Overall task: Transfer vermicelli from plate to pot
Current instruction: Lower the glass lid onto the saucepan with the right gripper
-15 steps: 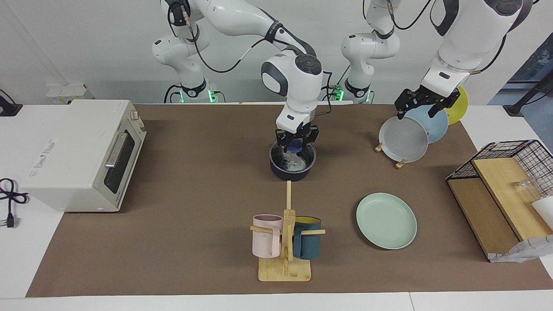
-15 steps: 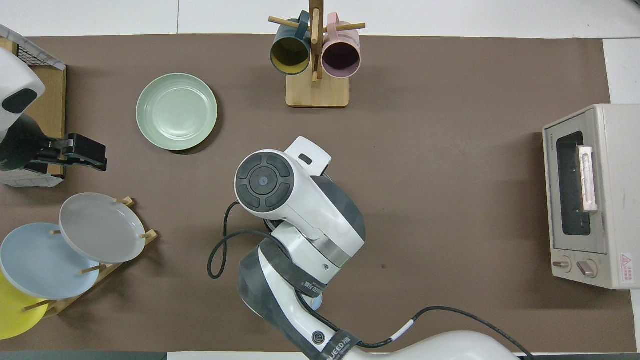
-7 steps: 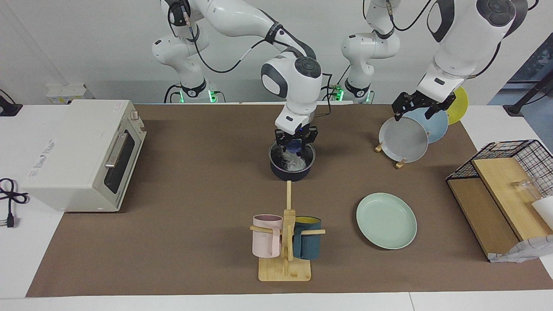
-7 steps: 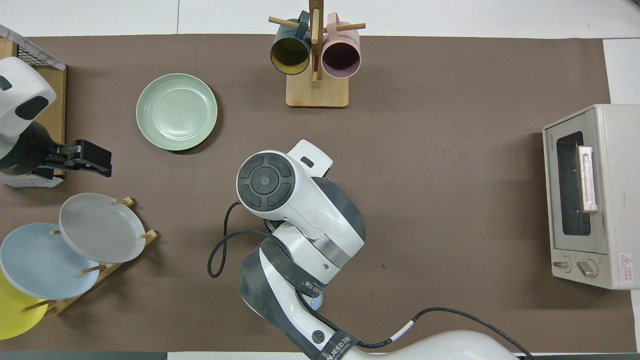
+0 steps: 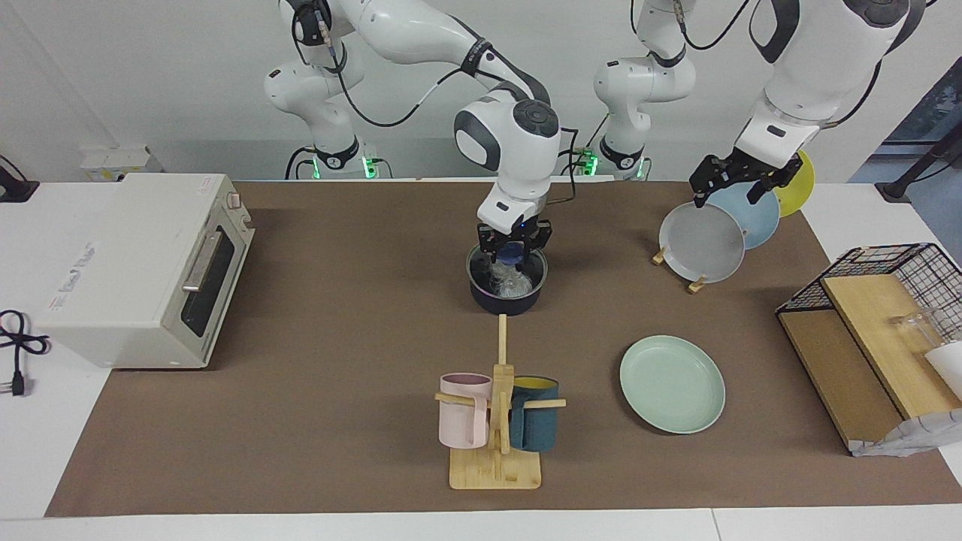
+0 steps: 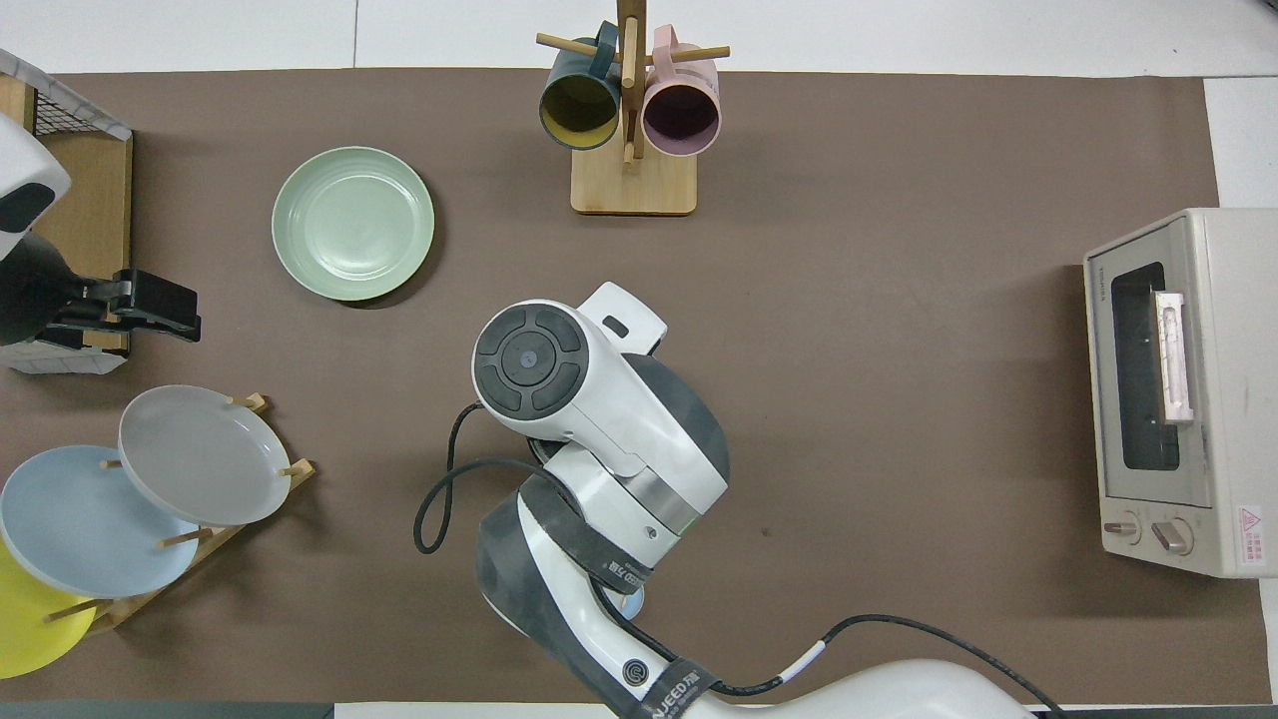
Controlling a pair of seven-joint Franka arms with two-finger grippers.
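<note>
The black pot (image 5: 506, 299) stands mid-table. A clear glass lid lies on it, with its blue knob in my right gripper (image 5: 515, 248). That gripper hangs just over the pot's mouth, shut on the knob. In the overhead view the right arm hides the pot and its lid. The mint-green plate (image 5: 673, 385) (image 6: 352, 223) lies bare, farther from the robots and toward the left arm's end. My left gripper (image 5: 740, 184) (image 6: 165, 312) hovers open over the plate rack, holding nothing.
A rack near the left arm holds a grey plate (image 5: 703, 244), a light blue one and a yellow one. A mug tree (image 5: 497, 421) with pink and teal mugs stands farther out than the pot. A toaster oven (image 5: 143, 267) and a wire basket (image 5: 872, 330) sit at the table's ends.
The right gripper has held its height over the pot, still shut. The left gripper has drifted a little above the plate rack, out and back.
</note>
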